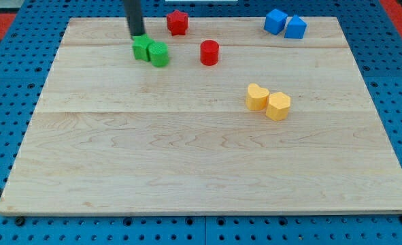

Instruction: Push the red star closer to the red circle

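Wooden board (187, 156), red star (177, 22) at top edge, red circle (209, 52) near, my tip (138, 35) touching green blocks (151, 51)

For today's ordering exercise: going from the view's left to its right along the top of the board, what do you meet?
My tip → green blocks → red star → red circle → blue blocks.

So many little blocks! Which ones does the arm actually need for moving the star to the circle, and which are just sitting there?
Needed:
red star
red circle
my tip, now just above the green blocks, left of the star

Just sitting there:
two green blocks
two blue blocks
two yellow blocks
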`<state>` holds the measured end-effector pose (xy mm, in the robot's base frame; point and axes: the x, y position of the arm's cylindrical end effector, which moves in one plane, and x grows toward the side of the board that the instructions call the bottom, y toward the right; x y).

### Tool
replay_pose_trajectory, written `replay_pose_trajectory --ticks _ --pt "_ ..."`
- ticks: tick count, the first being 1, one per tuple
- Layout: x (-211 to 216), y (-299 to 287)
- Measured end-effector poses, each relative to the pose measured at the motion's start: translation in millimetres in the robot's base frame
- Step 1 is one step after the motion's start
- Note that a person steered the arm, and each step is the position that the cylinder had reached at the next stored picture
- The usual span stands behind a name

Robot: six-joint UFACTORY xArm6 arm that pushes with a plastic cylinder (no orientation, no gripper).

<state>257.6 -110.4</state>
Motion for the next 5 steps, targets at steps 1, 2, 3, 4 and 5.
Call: replay_pose_trajectory --ticks 1,2,3,4,5 --pt "-40.7 -42.1" --pt "-66.1 -67.2" --pt "-66.3 -60.8" --pt "-66.3 -32.1" --pt "-64.9 7.6"
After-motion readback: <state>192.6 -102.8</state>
